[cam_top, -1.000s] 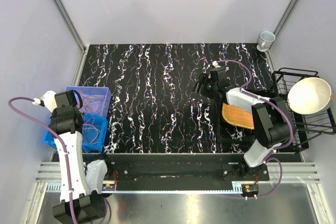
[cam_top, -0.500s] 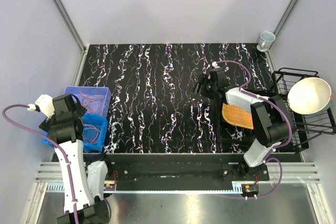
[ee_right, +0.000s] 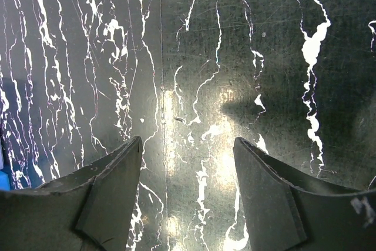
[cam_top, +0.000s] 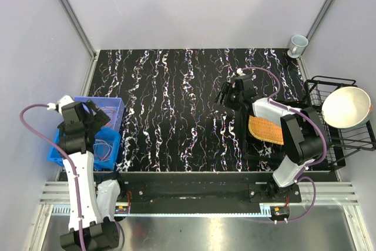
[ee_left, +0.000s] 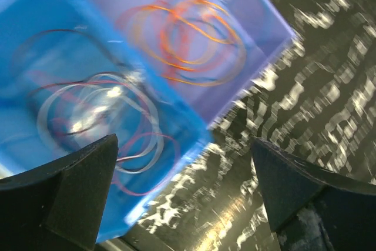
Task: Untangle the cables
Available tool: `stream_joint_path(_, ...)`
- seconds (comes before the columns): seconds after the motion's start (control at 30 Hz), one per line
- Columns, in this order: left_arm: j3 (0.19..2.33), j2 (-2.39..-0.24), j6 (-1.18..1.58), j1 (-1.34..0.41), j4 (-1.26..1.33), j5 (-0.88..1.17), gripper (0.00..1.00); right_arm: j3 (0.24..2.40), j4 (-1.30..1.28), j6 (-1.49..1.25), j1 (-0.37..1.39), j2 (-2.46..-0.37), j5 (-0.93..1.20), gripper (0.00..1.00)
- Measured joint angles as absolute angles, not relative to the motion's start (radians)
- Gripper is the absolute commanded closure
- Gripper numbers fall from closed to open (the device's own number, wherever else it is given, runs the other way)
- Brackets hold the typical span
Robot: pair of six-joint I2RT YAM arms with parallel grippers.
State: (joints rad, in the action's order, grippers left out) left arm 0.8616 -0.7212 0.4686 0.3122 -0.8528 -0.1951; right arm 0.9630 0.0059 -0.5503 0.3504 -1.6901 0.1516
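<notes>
The cables lie in two blue bins (cam_top: 97,99) at the table's left edge. Orange and red loops (ee_left: 188,39) fill the far bin, and pale lilac-white and red loops (ee_left: 100,116) fill the near one. From above, the orange loops (cam_top: 108,111) and the pale loops (cam_top: 104,145) show beside the left arm. My left gripper (cam_top: 95,117) hovers over the bins' right side. In its wrist view the left gripper (ee_left: 185,168) is wide open with nothing between the fingers. My right gripper (cam_top: 226,99) stands open over bare marbled table, and its wrist view shows the right gripper (ee_right: 188,145) holding nothing.
A black wire rack (cam_top: 329,80) with a white bowl (cam_top: 345,107) stands at the right edge. An orange woven pad (cam_top: 265,129) lies under the right arm. A small cup (cam_top: 298,43) sits in the far right corner. Walls close in on both sides.
My left gripper has gone from shut to wide open above the bins, and its wrist swung slightly right and forward. The right arm has not moved.
</notes>
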Motion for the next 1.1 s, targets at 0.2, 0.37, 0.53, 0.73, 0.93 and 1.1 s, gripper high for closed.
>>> stream_joint_path(0.2, 0.834, -0.757, 0.416, 0.284, -0.782, -0.004, 0.01, 0.977, 0.002, -0.53, 0.353, -1.672, 0.152, 0.27)
stream_joint_path(0.37, 0.824, -0.766, 0.394, 0.242, -0.751, 0.08, 0.01, 0.986, -0.04, -0.485, 0.387, -1.577, 0.125, 0.23)
stream_joint_path(0.53, 0.824, -0.773, 0.384, 0.195, -0.738, 0.125, 0.01, 0.988, -0.051, -0.441, 0.456, -1.437, -0.006, 0.0)
stream_joint_path(0.73, 0.824, -0.754, 0.377, 0.168, -0.731, 0.136, 0.01, 0.889, 0.073, -0.369, 0.461, -1.304, -0.326, 0.08)
stream_joint_path(0.93, 0.824, -0.73, 0.369, 0.15, -0.73, 0.146, 0.01, 0.588, 0.397, -0.125, 0.455, -1.214, -0.432, 0.11)
stream_joint_path(1.1, 0.824, -0.705, 0.363, 0.131, -0.728, 0.146, 0.01, 0.432, 0.627, 0.055, 0.443, -1.185, -0.47, 0.11)
